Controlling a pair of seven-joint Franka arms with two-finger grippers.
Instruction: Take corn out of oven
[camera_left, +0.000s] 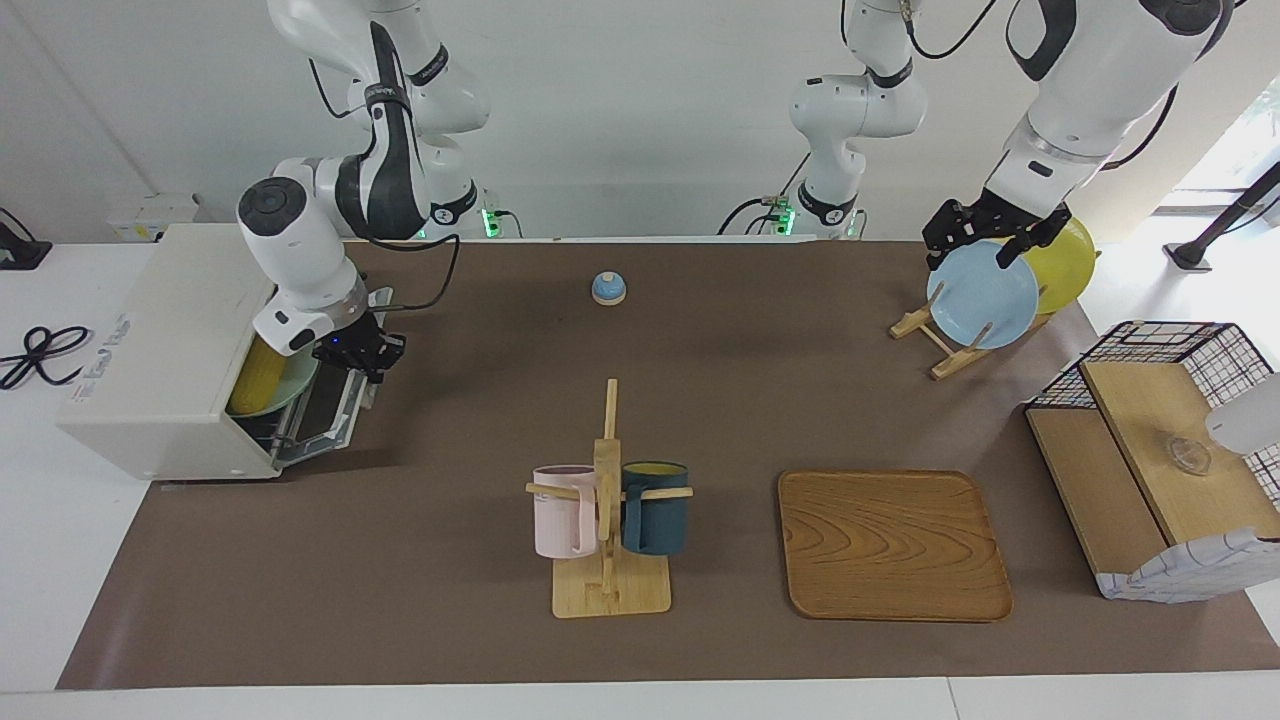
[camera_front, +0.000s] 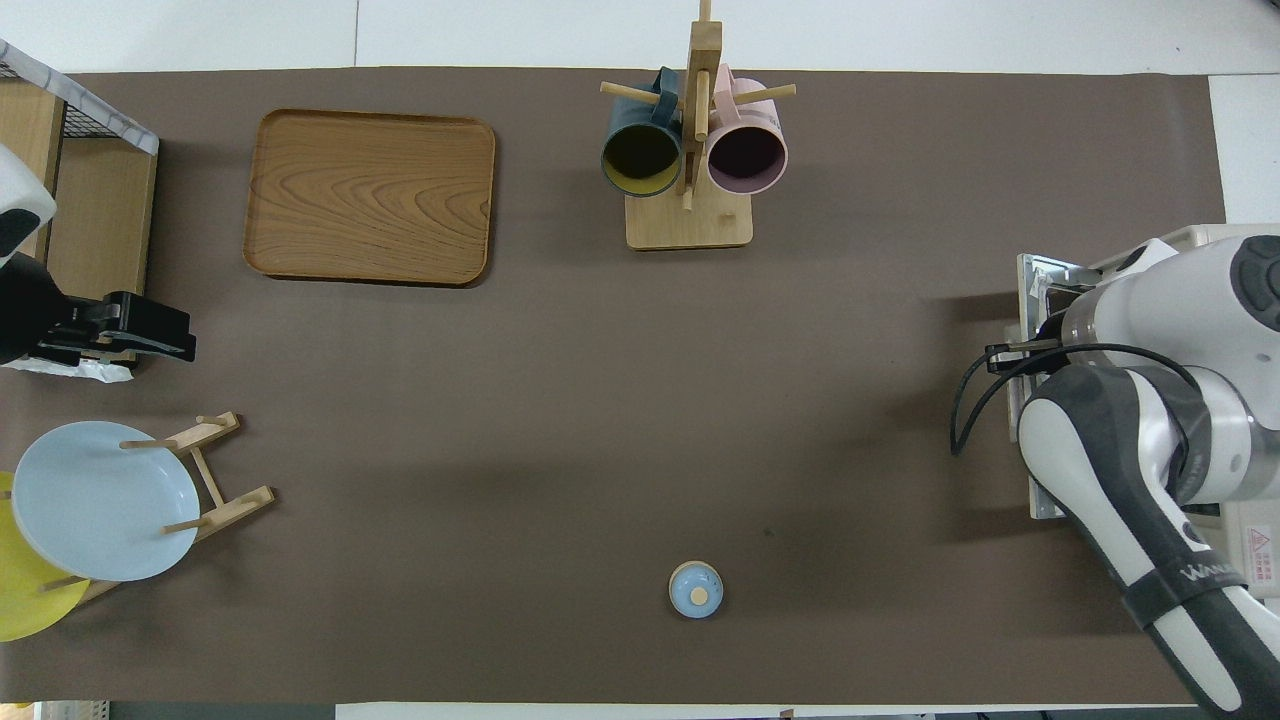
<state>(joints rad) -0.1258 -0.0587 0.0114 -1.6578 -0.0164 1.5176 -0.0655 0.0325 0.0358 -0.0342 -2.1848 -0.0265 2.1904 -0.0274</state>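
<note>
The oven (camera_left: 160, 350) sits at the right arm's end of the table with its door (camera_left: 335, 405) swung most of the way down. The right gripper (camera_left: 362, 355) is shut and pushing the door down, so the door-opening step looks to be in hand. Inside, the corn (camera_left: 262, 372) lies on a pale green plate (camera_left: 298, 385) on the rack, in plain sight through the opening. Next, I'd guess, the gripper must move off the door, open, and reach into the oven for the cob. The left gripper (camera_left: 985, 238) waits open high up beside the plate (camera_left: 985, 300) rack.
</note>
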